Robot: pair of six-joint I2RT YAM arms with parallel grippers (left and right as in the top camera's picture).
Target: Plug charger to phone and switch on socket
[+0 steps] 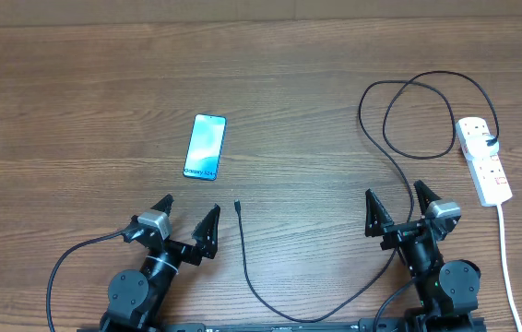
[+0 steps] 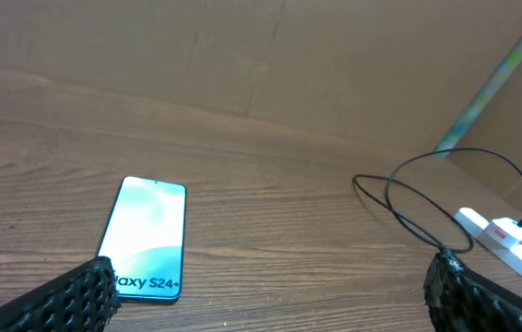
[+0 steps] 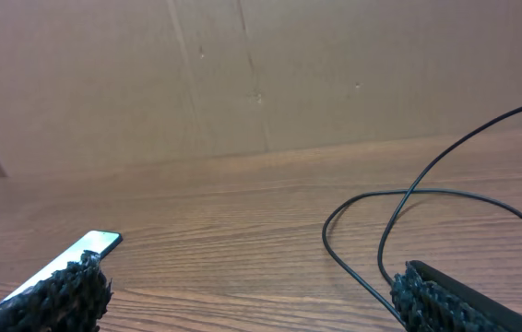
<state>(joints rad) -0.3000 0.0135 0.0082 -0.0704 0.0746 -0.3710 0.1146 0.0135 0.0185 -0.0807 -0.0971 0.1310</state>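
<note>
The phone (image 1: pixel 206 146) lies flat on the wooden table, blue-teal screen up, "Galaxy S24+" text at its near end; it also shows in the left wrist view (image 2: pixel 146 235) and as a corner in the right wrist view (image 3: pixel 90 245). The black charger cable (image 1: pixel 385 138) loops from the white power strip (image 1: pixel 483 159), its connector tip (image 1: pixel 239 207) lying free on the table below the phone. My left gripper (image 1: pixel 185 224) is open and empty near the front edge. My right gripper (image 1: pixel 399 208) is open and empty, left of the power strip.
The power strip's white cord (image 1: pixel 508 267) runs down the right side to the front edge. The cable's long run (image 1: pixel 279 309) curves along the front between the two arms. A cardboard wall (image 2: pixel 243 46) stands behind the table.
</note>
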